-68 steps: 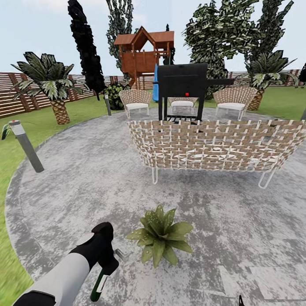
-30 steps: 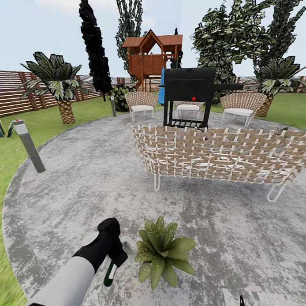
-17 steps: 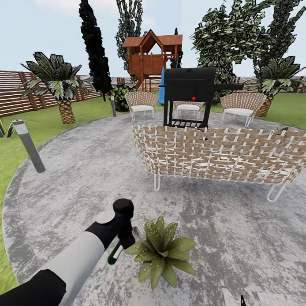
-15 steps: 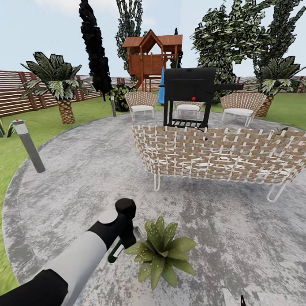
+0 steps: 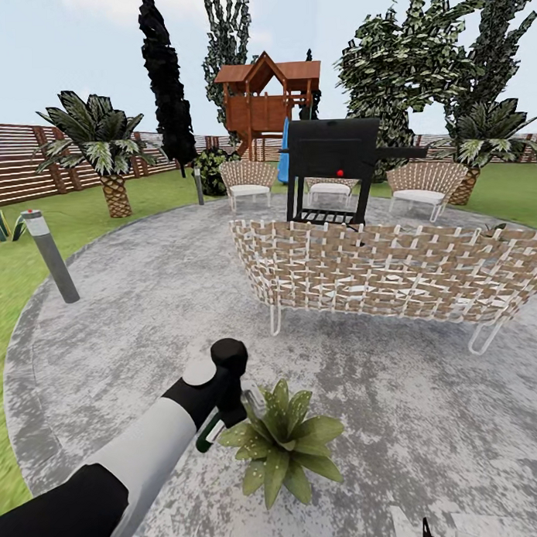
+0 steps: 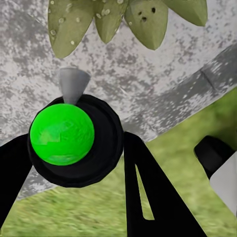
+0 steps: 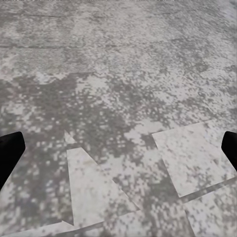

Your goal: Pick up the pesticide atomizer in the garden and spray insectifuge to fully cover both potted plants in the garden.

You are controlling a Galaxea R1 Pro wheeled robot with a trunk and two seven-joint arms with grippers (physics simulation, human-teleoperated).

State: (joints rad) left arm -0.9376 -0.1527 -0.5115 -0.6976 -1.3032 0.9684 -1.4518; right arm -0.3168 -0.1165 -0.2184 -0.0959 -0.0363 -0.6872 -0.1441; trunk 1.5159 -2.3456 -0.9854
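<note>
A potted plant (image 5: 282, 440), a low rosette of broad pointed green leaves, stands on the grey stone patio (image 5: 146, 319) of the garden. My left gripper (image 5: 227, 413) hangs just left of it, shut on the pesticide atomizer (image 5: 208, 433). The left wrist view looks down the atomizer (image 6: 74, 140): a bright green cap in a black ring between my black fingers (image 6: 150, 192), with its grey nozzle toward the plant's leaves (image 6: 69, 24). Whitish insectifuge specks (image 6: 104, 10) dot those leaves. My right gripper (image 7: 118, 150) is open over bare patio, and its tip (image 5: 423, 530) peeks in at the head view's lower edge.
A long wicker sofa (image 5: 392, 272) stands beyond the plant, with a black grill (image 5: 334, 154) and wicker chairs (image 5: 246, 180) behind it. A grey bollard light (image 5: 51, 257) stands at the patio's left rim, by the lawn (image 5: 13, 262). A slat fence (image 5: 17, 157) and palms close the back.
My left arm has pushed forward and up, bringing the atomizer from beside the plant's near left to right against its left leaves. The view shifted slightly after the oldest frame.
</note>
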